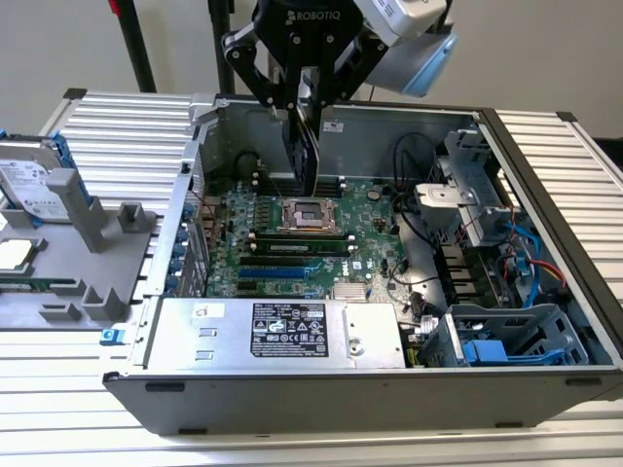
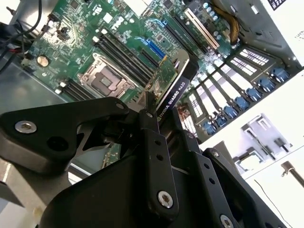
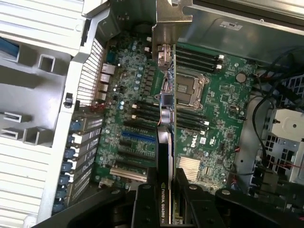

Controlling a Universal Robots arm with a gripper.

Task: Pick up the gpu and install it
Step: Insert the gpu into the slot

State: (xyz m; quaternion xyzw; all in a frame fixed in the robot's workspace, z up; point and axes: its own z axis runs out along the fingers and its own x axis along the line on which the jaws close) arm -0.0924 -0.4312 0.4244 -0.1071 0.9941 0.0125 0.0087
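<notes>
**Card clamped edge-on above the open case**

The pincer (image 1: 307, 109) is closed narrow on the gpu (image 1: 308, 161), gripping it across its two flat faces near the middle of its long edge. The card hangs on edge inside the computer case (image 1: 292, 399), above the middle of the motherboard (image 1: 375, 204) and just to one side of the processor socket (image 1: 310, 214). It touches nothing below. The case itself sits on the ribbed tabletop (image 1: 545, 428).

The card looks light and stiff, so it should hold its shape in a firm clamp. It also looks fragile: bare components on the green face, and an edge connector that would suffer from a skewed push. Its black cover seems smooth, so it may slip under a downward load. The flat faces near the middle of the long edge appear the safest hold, well clear of the contacts.

The exterior view gives the card's height over the board, which the wrist cameras flatten. The second wrist view shows both faces, green and black, and a finger (image 2: 151, 128) pressed on the card. The first wrist view looks straight along the card's thin edge and lays out the expansion slots (image 3: 137, 136) beside it, toward the case's vented wall.
</notes>
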